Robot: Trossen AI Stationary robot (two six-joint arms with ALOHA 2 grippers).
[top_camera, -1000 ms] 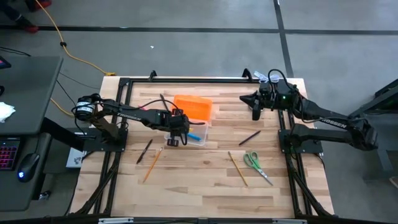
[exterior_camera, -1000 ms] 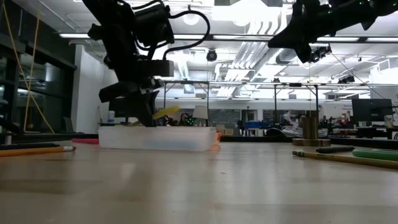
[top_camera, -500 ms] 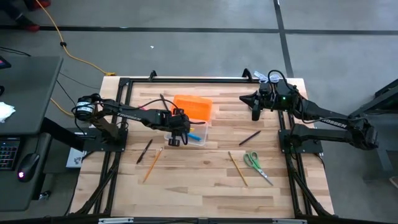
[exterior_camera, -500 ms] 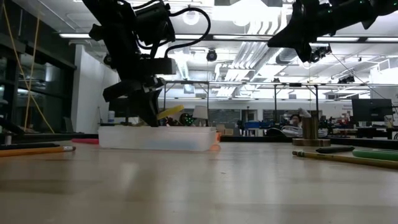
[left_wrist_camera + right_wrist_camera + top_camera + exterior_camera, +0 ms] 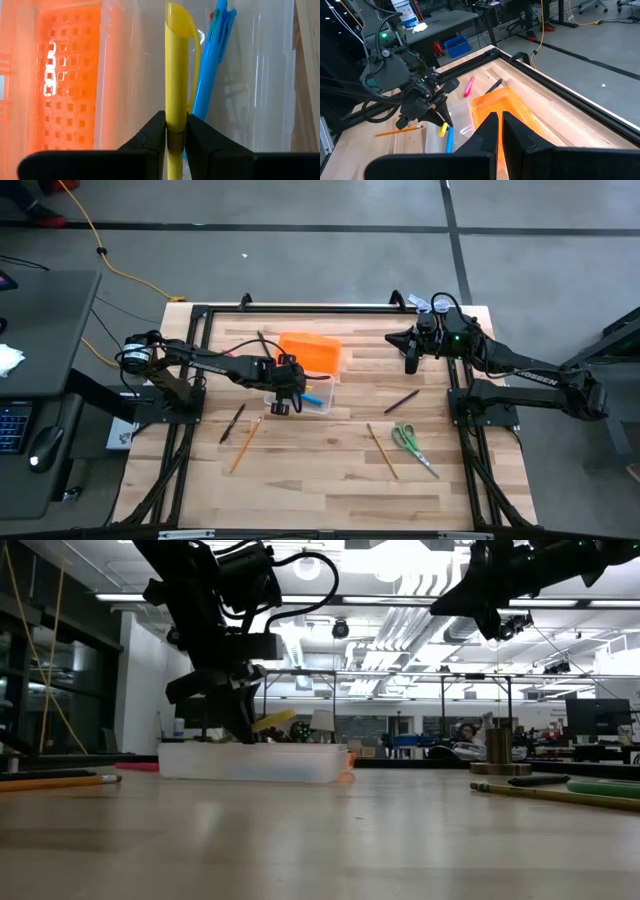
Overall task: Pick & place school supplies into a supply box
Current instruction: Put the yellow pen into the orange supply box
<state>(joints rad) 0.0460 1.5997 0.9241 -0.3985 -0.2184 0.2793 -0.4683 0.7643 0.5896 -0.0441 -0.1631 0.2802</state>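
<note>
Over the supply box (image 5: 297, 400), my left end effector (image 5: 175, 131) pinches a yellow pen (image 5: 176, 75) (lengthwise along the blue pen (image 5: 212, 65)); right end effector (image 5: 496, 131) closed, empty.

In the left wrist view the yellow pen (image 5: 176, 75) runs off the picture's edge below the fingers (image 5: 150, 137), so its lower end is unseen. The blue pen (image 5: 210, 70) behind it is partly covered. In the low view, the box's (image 5: 250, 762) contents blur through its clear wall.
</note>
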